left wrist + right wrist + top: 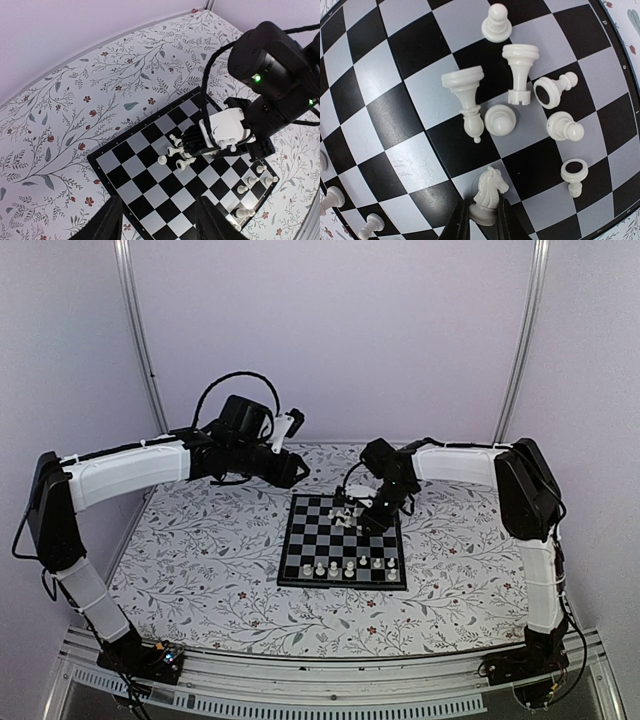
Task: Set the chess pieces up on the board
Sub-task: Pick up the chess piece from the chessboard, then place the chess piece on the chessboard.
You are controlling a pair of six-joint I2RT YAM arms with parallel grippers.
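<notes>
Glossy cream plastic chess pieces (500, 120); smooth, faintly scuffed board (385, 115); matt floral-printed table (200, 560).

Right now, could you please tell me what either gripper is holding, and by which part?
The right gripper pinches the white knight by its base, tipped on its side on the board; the left gripper is open and empty.

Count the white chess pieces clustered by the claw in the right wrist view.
8: white horse-head knight in the right claw; tipped bishop left, tipped rook centre; pawns top, middle, three right.
</notes>
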